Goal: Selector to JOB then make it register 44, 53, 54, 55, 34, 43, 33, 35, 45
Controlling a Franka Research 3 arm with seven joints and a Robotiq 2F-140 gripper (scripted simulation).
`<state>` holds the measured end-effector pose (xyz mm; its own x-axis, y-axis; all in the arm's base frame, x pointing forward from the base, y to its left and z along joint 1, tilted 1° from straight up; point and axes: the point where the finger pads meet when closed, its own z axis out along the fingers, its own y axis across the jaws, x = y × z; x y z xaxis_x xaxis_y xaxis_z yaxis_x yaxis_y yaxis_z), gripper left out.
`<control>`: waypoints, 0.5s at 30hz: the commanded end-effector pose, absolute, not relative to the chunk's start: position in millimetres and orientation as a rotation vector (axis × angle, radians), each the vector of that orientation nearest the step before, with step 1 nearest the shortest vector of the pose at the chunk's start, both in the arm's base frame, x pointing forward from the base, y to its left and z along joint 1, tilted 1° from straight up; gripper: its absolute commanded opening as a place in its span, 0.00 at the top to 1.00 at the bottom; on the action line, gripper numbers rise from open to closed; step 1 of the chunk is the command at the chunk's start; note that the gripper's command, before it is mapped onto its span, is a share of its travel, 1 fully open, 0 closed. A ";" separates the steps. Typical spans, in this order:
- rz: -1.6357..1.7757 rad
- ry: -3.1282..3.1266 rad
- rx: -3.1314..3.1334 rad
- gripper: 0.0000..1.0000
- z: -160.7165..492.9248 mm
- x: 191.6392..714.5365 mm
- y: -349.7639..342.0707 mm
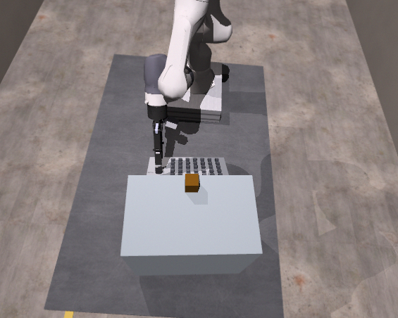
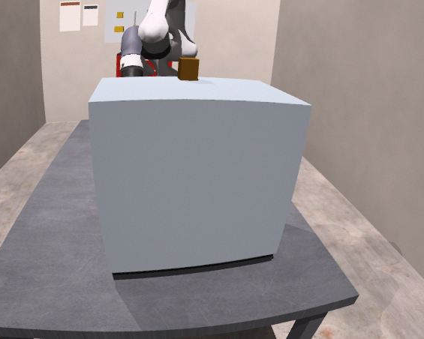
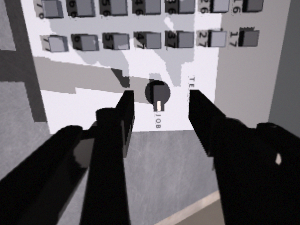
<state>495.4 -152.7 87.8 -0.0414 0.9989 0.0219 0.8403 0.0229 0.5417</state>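
Observation:
The key panel (image 1: 151, 167) (image 3: 250, 74) lies flat behind the big box. The selector (image 3: 157, 92) is a black round knob; its white mark points at the JOB label (image 3: 158, 121). The TEACH label (image 3: 191, 82) is partly hidden by the right finger. My gripper (image 1: 158, 170) (image 3: 161, 104) points down over the selector end, fingers apart, one on each side of the knob with gaps, holding nothing. Keys 77 to 17 and 76 to 16 show in the wrist view; none looks lit. The task's keys are outside that view, and labels in the top view are too small to read.
A tall pale blue box (image 1: 191, 225) (image 2: 199, 180) stands directly in front of the panel, hiding its near part in the top view and all of it in the exterior view. An orange-brown block (image 1: 191, 183) (image 2: 188, 69) sits on its top at the panel side.

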 end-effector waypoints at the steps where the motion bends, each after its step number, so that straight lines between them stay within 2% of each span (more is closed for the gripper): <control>1: 0.593 1.911 1.930 0.60 91.5 492.3 -155.6; 9: 0.594 1.911 1.930 0.60 92.9 491.5 -155.6; 10: 0.594 1.911 1.930 0.90 92.9 491.5 -155.6; 15: 0.594 1.911 1.930 0.90 92.9 491.5 -155.6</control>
